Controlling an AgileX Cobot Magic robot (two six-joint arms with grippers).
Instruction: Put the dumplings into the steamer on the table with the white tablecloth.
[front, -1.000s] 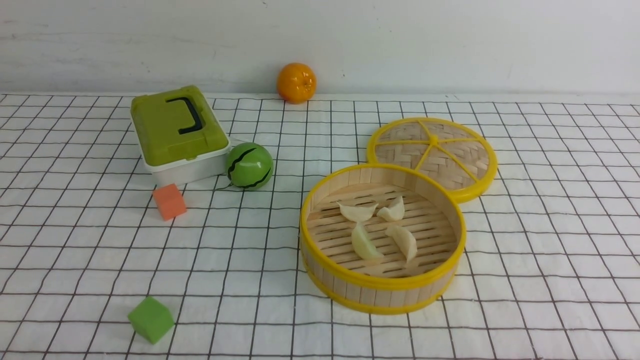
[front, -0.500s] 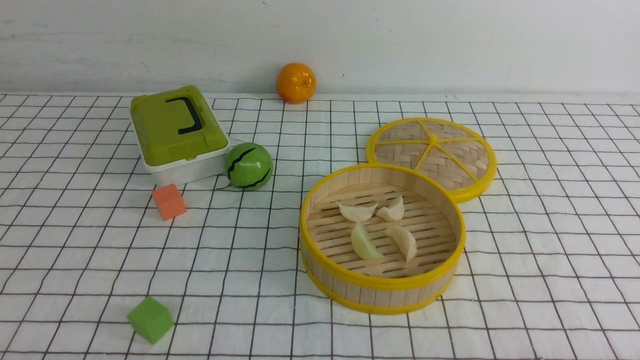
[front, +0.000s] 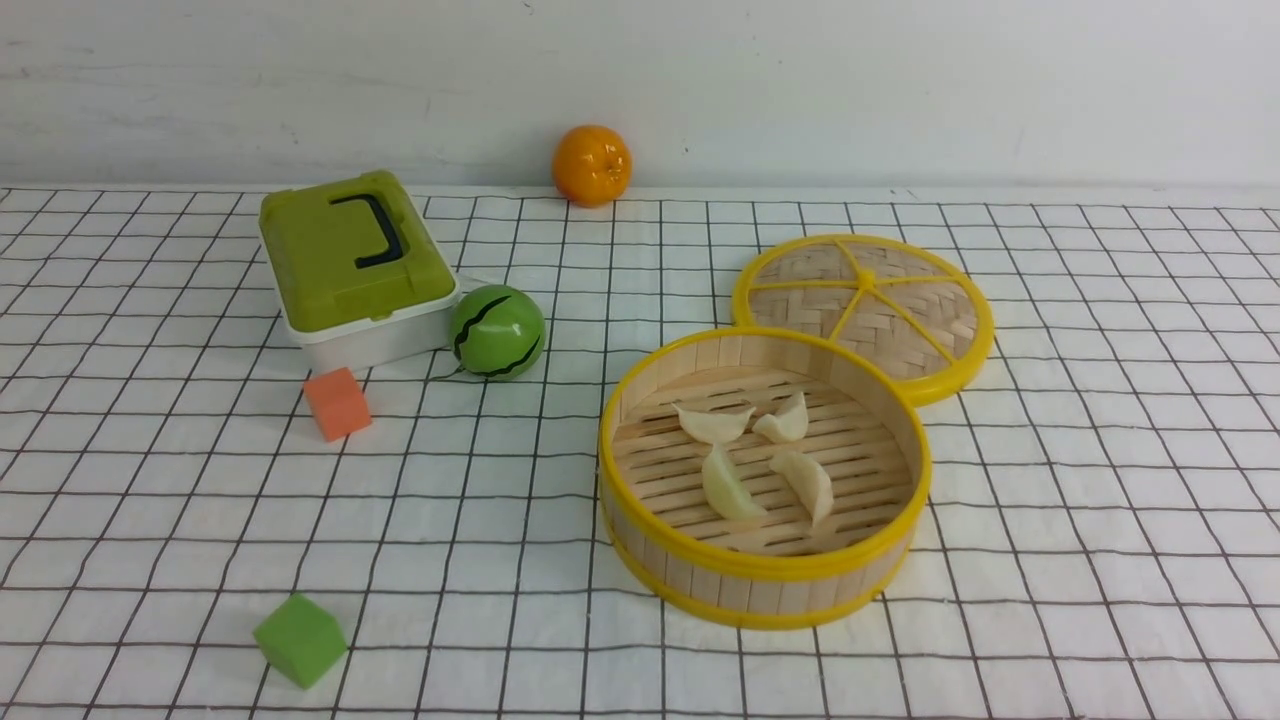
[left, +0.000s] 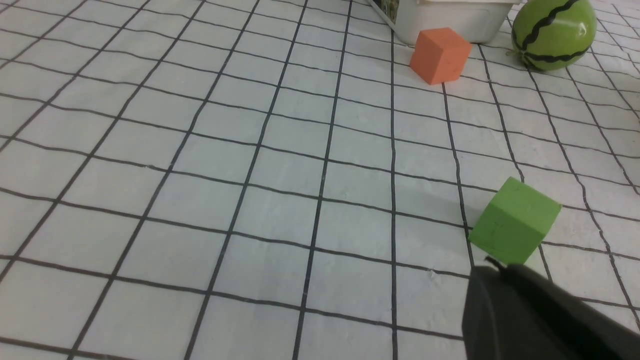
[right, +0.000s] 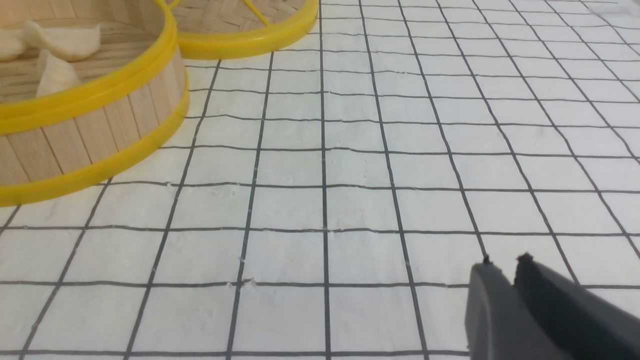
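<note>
Nothing on the table (front: 1100, 500) has moved since the earlier frames beyond a barely perceptible shift of the box (front: 355, 265) and green cube (front: 300, 640); neither arm appears in the front view. All four dumplings (front: 760, 455) lie on the slatted floor of the steamer (front: 765, 570), two toward its far side and two nearer, none touching the wall. Lid (front: 865, 310) rests flat on the tablecloth (front: 1050, 600) just behind the steamer, its rim meeting the steamer's rim. Left gripper (left: 492, 267) sits low over the cloth with its jaws pressed together and nothing between them; the green cube (left: 515, 220) lies just ahead of its tips, with the orange cube (left: 440, 55), box (left: 450, 17) and melon (left: 552, 32) well beyond. Right gripper (right: 505, 265) also hovers low over bare cloth, its fingertips (right: 482, 272) parted by a narrow slit and gripping nothing; the steamer (right: 90, 125) stands well ahead and off to one side of it, the lid (right: 250, 35) farther still. An orange (front: 592, 165) sits at the far edge by the wall.
</note>
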